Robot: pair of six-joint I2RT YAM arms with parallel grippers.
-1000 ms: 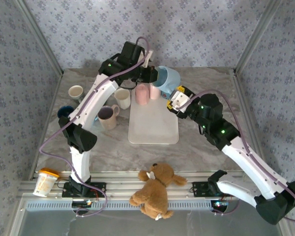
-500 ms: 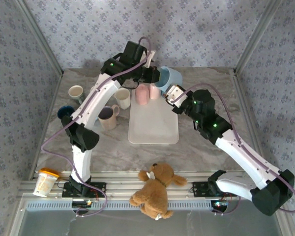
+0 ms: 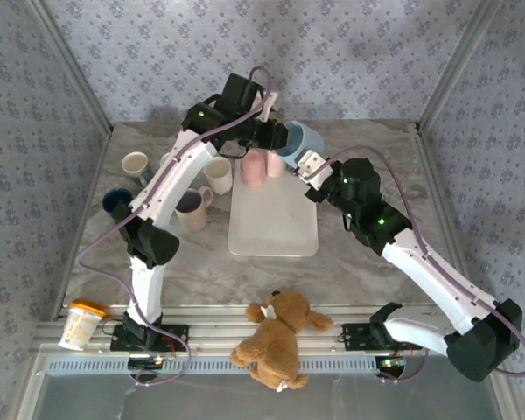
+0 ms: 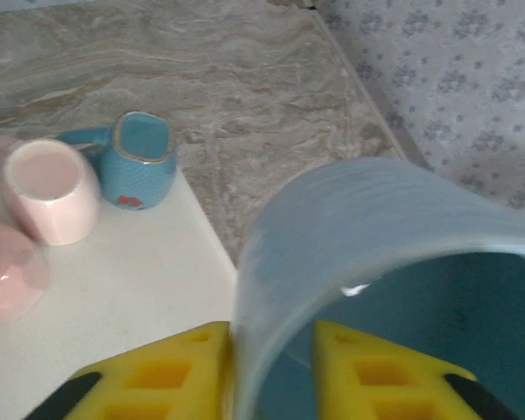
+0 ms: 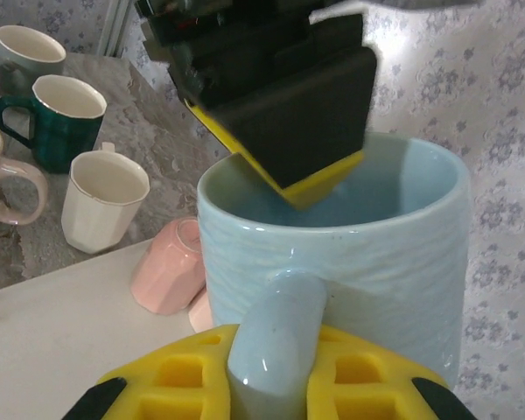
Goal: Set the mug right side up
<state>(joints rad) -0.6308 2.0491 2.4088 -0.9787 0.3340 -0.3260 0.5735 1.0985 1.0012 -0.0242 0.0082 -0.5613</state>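
Observation:
The light blue mug (image 3: 303,140) hangs in the air over the back edge of the white tray (image 3: 271,229), tilted with its mouth toward my left gripper (image 3: 284,137). In the left wrist view the left gripper (image 4: 271,339) straddles the mug's rim (image 4: 367,219), one finger against the outer wall and the other inside with a gap showing. In the right wrist view my right gripper (image 5: 276,343) is shut on the handle of the mug (image 5: 376,262), and a left finger (image 5: 319,179) reaches into the mouth.
Two pink mugs (image 3: 255,166) and a small teal mug (image 4: 142,162) lie at the tray's back. White (image 3: 219,173), beige (image 3: 191,208), dark teal (image 3: 115,199) and cream (image 3: 136,164) mugs stand to the left. A teddy bear (image 3: 276,337) sits at the near edge.
My right arm has stayed at the mug, and its jaws have closed on the handle. The left jaws have loosened on the rim.

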